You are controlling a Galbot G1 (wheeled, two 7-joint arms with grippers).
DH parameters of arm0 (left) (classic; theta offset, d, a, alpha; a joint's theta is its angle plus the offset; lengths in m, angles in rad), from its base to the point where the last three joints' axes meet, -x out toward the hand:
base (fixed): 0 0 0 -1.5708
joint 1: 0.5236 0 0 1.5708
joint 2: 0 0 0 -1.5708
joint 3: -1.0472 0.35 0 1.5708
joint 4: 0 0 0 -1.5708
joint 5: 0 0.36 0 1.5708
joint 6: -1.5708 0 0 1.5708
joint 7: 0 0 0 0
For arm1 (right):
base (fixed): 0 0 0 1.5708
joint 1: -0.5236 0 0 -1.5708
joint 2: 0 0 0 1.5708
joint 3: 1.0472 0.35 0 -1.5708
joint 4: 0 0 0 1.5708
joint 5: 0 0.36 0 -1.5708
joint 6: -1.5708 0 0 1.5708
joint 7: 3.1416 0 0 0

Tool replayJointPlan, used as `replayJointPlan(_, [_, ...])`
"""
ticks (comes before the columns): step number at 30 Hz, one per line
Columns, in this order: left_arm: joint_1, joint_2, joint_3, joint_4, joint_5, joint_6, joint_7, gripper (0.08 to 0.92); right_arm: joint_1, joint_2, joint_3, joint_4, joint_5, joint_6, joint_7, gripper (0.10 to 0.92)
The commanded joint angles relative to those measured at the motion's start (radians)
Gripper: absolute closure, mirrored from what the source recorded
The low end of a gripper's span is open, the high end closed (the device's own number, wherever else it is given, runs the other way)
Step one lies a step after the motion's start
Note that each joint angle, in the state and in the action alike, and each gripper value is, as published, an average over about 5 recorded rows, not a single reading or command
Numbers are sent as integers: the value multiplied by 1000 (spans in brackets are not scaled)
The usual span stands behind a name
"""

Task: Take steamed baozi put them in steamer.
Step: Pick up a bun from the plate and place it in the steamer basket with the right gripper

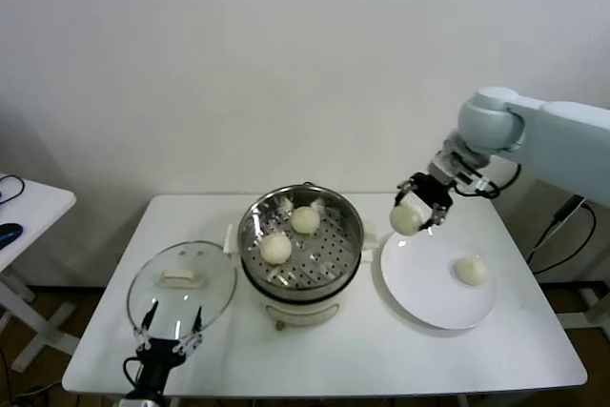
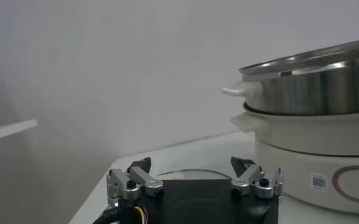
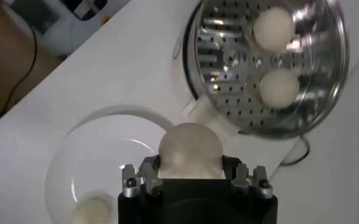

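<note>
Head view: your right gripper [image 1: 413,213] is clamped on the third bun [image 1: 406,220]; swing toward the steamer [image 1: 300,235] at nine o'clock, left gripper [image 1: 168,340] idling open.

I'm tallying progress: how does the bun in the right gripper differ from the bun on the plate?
The held bun is clamped in the right gripper, lifted above the plate's edge nearest the steamer; the other bun lies on the plate. The held bun is partly hidden by fingers; the plate bun shows whole and untouched. Both are smooth, round, cream-white, and neither is yet in the steamer, where two buns already sit.
</note>
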Motion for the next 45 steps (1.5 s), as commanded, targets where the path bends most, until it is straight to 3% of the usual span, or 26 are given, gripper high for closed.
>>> replayJointPlan(1, [12,-2,6,-6,13,1,0,177,-54,177,123,153,-303,131,-12,353])
replayJointPlan(8, [24,3,-3,-31,8,10,0,177,-212,332,204,52,-470,210,-9,354])
replayJointPlan(16, [32,1,-8,-36,-5,7,-2,177,-333,427,207,12,-536,235,-3,350])
replayJointPlan(35, [38,3,-13,-25,-17,6,-4,177,-408,441,203,-2,-602,269,-1,347])
replayJointPlan(45, [23,2,-13,-20,-15,15,-4,177,-382,415,186,23,-533,257,-4,347])
